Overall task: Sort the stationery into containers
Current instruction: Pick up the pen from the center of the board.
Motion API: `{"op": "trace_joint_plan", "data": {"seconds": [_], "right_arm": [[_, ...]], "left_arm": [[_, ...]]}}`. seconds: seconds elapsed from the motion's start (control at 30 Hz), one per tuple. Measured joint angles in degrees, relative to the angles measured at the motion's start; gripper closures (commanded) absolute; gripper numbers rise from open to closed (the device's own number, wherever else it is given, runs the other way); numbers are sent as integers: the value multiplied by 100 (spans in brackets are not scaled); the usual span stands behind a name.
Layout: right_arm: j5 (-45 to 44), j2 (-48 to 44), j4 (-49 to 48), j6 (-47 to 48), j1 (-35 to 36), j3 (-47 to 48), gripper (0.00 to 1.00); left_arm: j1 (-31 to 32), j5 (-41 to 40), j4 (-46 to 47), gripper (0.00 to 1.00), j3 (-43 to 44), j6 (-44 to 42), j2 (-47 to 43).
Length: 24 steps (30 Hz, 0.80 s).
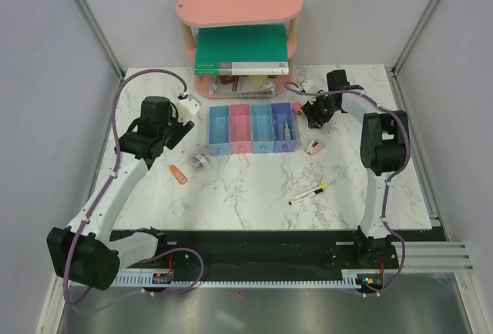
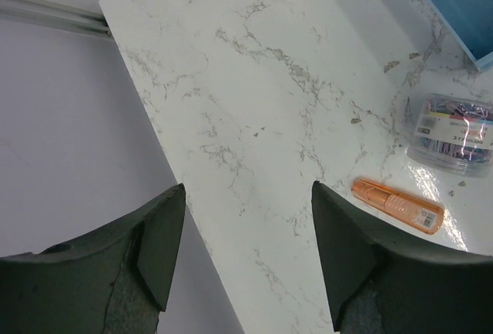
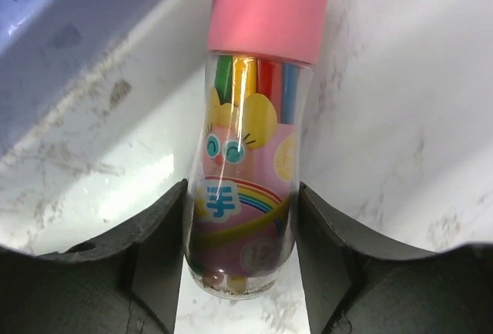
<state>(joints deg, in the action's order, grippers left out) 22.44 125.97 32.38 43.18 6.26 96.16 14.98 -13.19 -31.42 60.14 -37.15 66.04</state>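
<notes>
The pink-capped bottle [image 3: 250, 157] is clamped low on its body by the right hand [image 3: 243, 199] at the centre of the wrist view, with the purple-blue bin [image 3: 54, 18] at upper left. The left hand [image 2: 246, 195] is held open above the counter [image 2: 254, 103], the orange piece [image 2: 397, 205] at lower right. A slip or swivel is judged possible, because the bottle looks smooth and rounded. Its cap could also be caught on the narrow bin's rim.
</notes>
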Motion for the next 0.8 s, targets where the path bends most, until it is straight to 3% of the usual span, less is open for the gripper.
{"op": "trace_joint_plan", "data": {"seconds": [0.17, 0.37, 0.6, 0.8], "right_arm": [[-177, -476, 31, -74, -254, -527, 100], [-614, -1766, -48, -81, -295, -1222, 100], [-1410, -4019, -592, 299, -13, -2393, 100], [-2050, -5912, -647, 765, 695, -3427, 100]], "left_arm": [[0, 39, -155, 27, 177, 7, -4], [0, 579, -688, 27, 708, 85, -9], [85, 2098, -1777, 27, 1768, 157, 160], [363, 3414, -2455, 25, 2341, 157, 562]]}}
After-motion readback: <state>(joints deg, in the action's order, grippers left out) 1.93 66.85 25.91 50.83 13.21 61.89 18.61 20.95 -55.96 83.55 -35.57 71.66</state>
